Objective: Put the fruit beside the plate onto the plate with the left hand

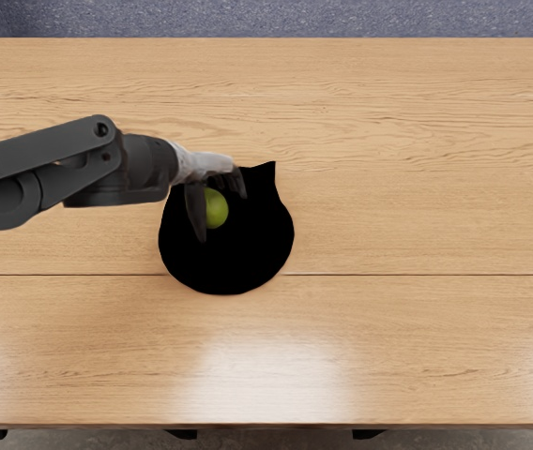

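A black cat-head-shaped plate (238, 248) lies on the wooden table a little left of centre. A small yellow-green fruit (216, 208) is over the plate's upper left part. My left hand (212, 192) comes in from the left edge and its fingers curl down around the fruit, one long finger in front of it on the left side. Whether the fruit rests on the plate or hangs just above it cannot be told from this view. No right arm shows.
The wooden table (417, 187) stretches wide on all sides of the plate, with a seam running across at mid height. Its far edge meets a grey floor at the top, and its near edge runs along the bottom.
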You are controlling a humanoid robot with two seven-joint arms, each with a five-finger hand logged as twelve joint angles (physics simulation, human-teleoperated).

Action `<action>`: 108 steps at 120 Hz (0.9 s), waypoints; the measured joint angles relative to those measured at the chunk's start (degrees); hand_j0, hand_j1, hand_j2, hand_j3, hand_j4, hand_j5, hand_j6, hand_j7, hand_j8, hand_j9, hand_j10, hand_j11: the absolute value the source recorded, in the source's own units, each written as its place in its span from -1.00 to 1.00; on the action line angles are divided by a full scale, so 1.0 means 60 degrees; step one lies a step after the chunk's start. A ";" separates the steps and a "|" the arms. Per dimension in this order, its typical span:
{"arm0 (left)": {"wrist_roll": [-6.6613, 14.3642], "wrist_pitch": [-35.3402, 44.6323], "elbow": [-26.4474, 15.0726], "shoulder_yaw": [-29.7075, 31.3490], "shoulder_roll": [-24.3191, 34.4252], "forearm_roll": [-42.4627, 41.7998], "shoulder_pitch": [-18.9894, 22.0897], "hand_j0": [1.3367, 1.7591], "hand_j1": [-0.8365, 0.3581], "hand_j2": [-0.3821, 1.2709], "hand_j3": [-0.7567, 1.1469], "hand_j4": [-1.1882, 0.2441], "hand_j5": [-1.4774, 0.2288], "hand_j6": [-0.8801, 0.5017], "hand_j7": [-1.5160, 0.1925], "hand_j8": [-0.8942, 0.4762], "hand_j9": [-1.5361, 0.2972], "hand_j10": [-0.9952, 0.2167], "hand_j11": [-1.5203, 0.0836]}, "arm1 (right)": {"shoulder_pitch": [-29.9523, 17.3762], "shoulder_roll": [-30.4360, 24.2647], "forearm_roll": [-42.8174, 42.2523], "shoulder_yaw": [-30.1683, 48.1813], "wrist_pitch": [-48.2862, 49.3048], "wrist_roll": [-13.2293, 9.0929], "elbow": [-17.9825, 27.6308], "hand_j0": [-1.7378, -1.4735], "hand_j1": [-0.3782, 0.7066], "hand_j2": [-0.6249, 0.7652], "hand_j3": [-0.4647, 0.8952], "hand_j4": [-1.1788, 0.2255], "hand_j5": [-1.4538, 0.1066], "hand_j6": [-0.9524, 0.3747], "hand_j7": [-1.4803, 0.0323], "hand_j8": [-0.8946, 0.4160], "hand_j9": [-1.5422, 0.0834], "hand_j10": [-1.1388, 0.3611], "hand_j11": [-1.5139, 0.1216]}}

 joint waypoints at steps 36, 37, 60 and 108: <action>0.0001 -0.0198 0.0010 -0.0249 0.1905 -0.3166 -0.0885 0.50 0.85 -0.52 -0.20 0.55 0.59 0.22 0.63 0.27 0.55 0.56 0.74 | 0.0001 0.0000 0.0000 0.0000 -0.0002 0.0000 0.0000 -0.40 -0.92 -0.11 -0.32 0.66 0.84 0.42 0.93 0.35 0.88 0.50 0.83; 0.0001 -0.0235 0.0011 -0.0294 0.1985 -0.3333 -0.0886 0.50 0.86 -0.52 -0.20 0.55 0.60 0.23 0.64 0.27 0.55 0.56 0.75 | 0.0001 0.0000 0.0000 0.0000 -0.0002 0.0000 0.0000 -0.40 -0.92 -0.10 -0.32 0.66 0.84 0.42 0.93 0.35 0.88 0.50 0.83; 0.0001 -0.1906 0.0068 -0.1408 0.4029 -0.7190 -0.0451 0.51 0.94 -0.53 -0.20 0.61 0.68 0.25 0.72 0.29 0.63 0.61 0.84 | 0.0001 0.0000 0.0000 0.0001 0.0000 0.0000 0.0000 -0.40 -0.92 -0.10 -0.32 0.66 0.84 0.42 0.93 0.35 0.88 0.50 0.83; 0.0001 -0.2671 0.0131 -0.1707 0.6036 -1.1473 0.1619 0.52 0.98 -0.54 -0.20 0.65 0.72 0.27 0.77 0.30 0.67 0.64 0.89 | 0.0001 0.0000 0.0000 0.0005 -0.0010 0.0000 -0.0006 -0.40 -0.92 -0.10 -0.32 0.66 0.84 0.42 0.93 0.35 0.88 0.50 0.83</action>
